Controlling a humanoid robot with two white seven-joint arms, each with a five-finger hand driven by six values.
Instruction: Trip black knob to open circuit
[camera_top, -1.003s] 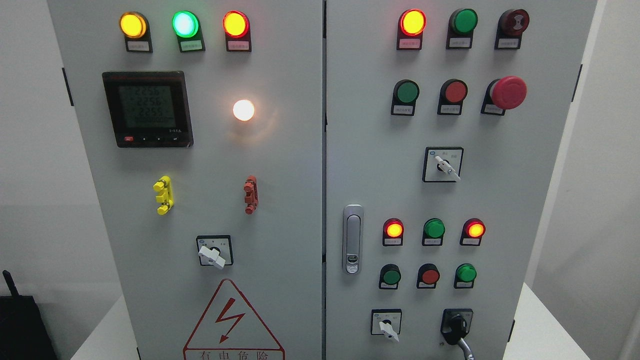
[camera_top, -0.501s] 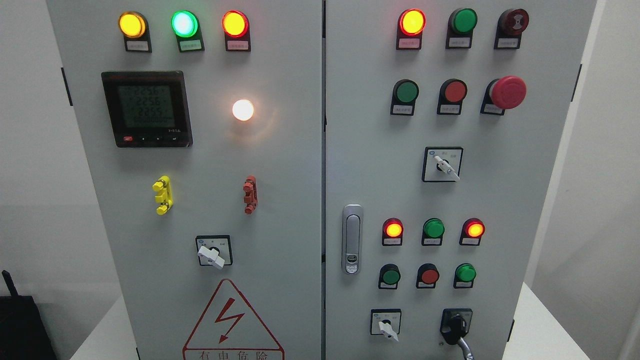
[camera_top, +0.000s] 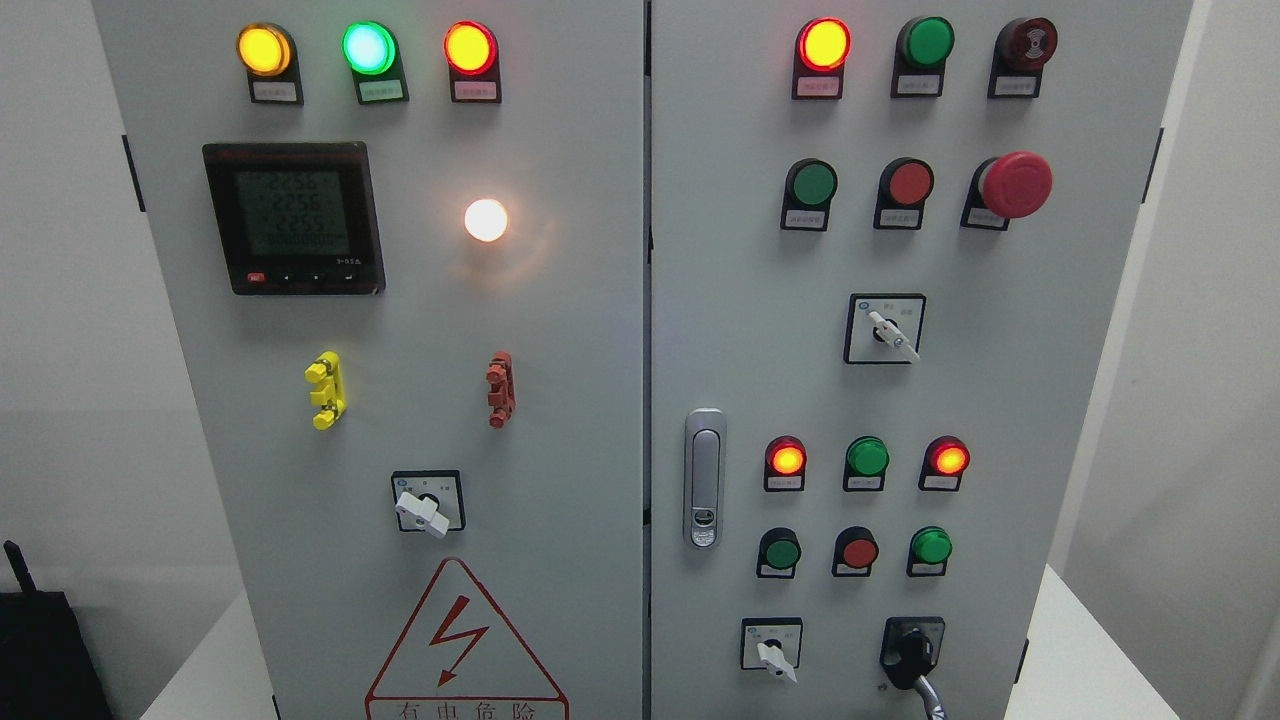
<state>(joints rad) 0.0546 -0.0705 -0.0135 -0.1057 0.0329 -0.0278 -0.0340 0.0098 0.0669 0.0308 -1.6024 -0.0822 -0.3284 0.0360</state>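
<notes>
The black knob (camera_top: 911, 652) sits at the lower right of the grey cabinet's right door (camera_top: 1000, 400), on a black square plate, with its handle pointing down and slightly right. Neither of my hands nor either arm shows in the head view. Nothing touches the knob.
White selector switches (camera_top: 777, 657) (camera_top: 893, 335) (camera_top: 421, 511) sit on both doors. A red mushroom button (camera_top: 1015, 185) juts out at the upper right. A door latch (camera_top: 705, 478) stands by the centre seam. Indicator lamps glow along the top. A black object (camera_top: 45, 650) lies at the lower left.
The view has shifted by a pixel or two; nothing on the panel has moved.
</notes>
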